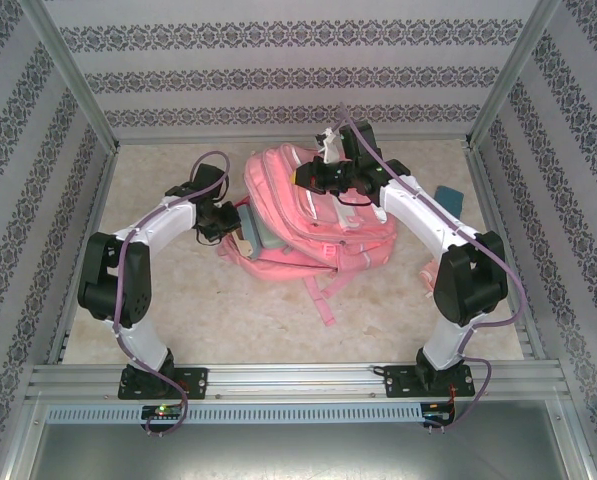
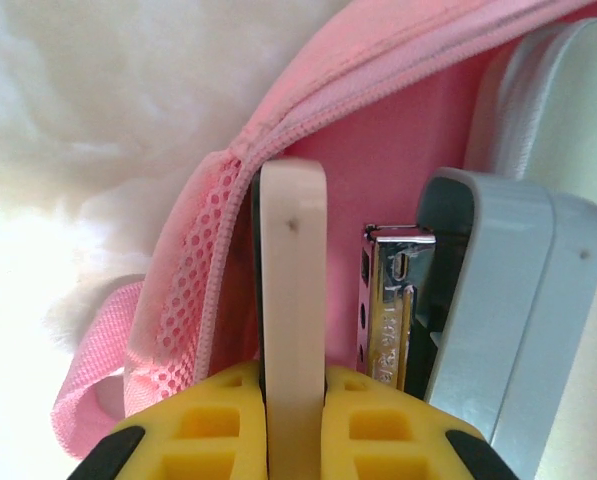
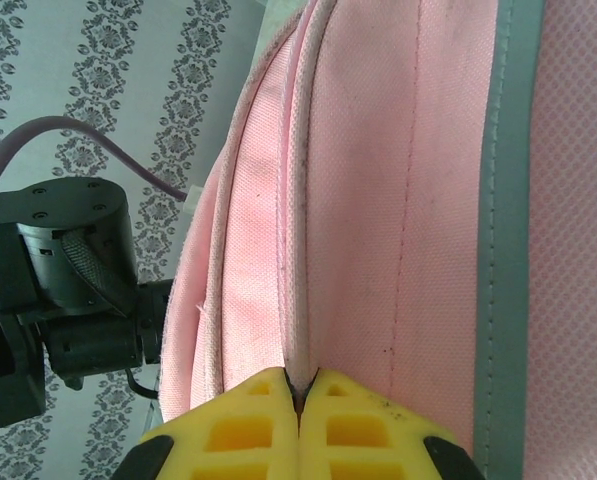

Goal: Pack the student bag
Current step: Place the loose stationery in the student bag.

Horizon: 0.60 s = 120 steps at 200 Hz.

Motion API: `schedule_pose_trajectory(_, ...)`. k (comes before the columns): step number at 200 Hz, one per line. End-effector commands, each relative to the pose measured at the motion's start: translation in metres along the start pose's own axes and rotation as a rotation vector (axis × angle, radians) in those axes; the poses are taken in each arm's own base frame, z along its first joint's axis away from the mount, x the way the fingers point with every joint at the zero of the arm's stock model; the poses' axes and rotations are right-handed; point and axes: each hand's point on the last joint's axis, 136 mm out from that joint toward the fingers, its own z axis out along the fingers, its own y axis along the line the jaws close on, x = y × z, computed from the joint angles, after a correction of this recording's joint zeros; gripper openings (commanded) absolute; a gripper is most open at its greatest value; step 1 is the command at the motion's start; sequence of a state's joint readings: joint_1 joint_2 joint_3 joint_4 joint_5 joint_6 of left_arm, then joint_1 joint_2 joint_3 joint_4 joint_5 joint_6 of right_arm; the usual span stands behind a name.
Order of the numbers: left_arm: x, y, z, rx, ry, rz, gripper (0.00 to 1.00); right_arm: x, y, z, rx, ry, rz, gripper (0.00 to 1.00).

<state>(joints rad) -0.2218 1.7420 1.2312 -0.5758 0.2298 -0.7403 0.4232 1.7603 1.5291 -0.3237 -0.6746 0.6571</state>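
Bag: the student bag (image 1: 318,235) lies flat on the table (image 1: 228,310), in the middle and toward the far edge, with its straps trailing toward the near edge.
My right gripper (image 3: 299,385): clenched on a fold of the bag's pink fabric at its far end. I judge this lifts the fabric to hold the mouth open.
My left gripper (image 2: 294,385): grasping a cream flat piece (image 2: 293,250), whose tip is at the zip-edged opening on the bag's left side.
Inside the opening: a stapler (image 2: 390,300) and a pale grey case (image 2: 563,130) sit just beside the cream piece.
Done, as I judge it: the bag is open and partly packed.
Left: push the cream piece in, let go, then zip up.
Perhaps also left: a teal item (image 1: 446,193) lies near the table's right edge, beside the bag.
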Motion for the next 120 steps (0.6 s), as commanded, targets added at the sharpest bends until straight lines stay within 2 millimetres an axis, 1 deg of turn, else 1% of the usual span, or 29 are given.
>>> schedule_pose_trajectory(1,0.004,0.031,-0.004,-0.167,0.009,0.004,0.01,-0.009,0.041,-0.019,-0.095,-0.056,-0.091,0.01)
schedule_pose_trajectory(12,0.002,0.032,0.0,-0.183,0.014,-0.007,0.01,-0.008,0.042,-0.018,-0.096,-0.053,-0.091,0.01)
schedule_pose_trajectory(35,-0.003,0.019,0.012,-0.156,0.022,-0.015,0.01,-0.007,0.044,-0.016,-0.101,-0.048,-0.093,0.01)
schedule_pose_trajectory(63,-0.014,-0.01,0.021,-0.106,0.006,0.002,0.01,-0.006,0.045,-0.014,-0.102,-0.042,-0.095,0.01)
schedule_pose_trajectory(75,-0.018,-0.024,0.025,-0.061,0.004,-0.013,0.01,-0.005,0.045,-0.013,-0.103,-0.04,-0.094,0.01)
schedule_pose_trajectory(86,-0.021,-0.032,0.03,-0.027,-0.003,-0.038,0.01,-0.004,0.046,-0.013,-0.104,-0.039,-0.095,0.01)
schedule_pose_trajectory(102,-0.022,-0.033,0.036,-0.045,-0.009,-0.049,0.02,-0.003,0.046,-0.013,-0.103,-0.036,-0.097,0.01)
schedule_pose_trajectory(120,-0.018,-0.024,0.044,-0.124,0.016,-0.02,0.02,-0.001,0.046,-0.013,-0.1,-0.035,-0.099,0.01)
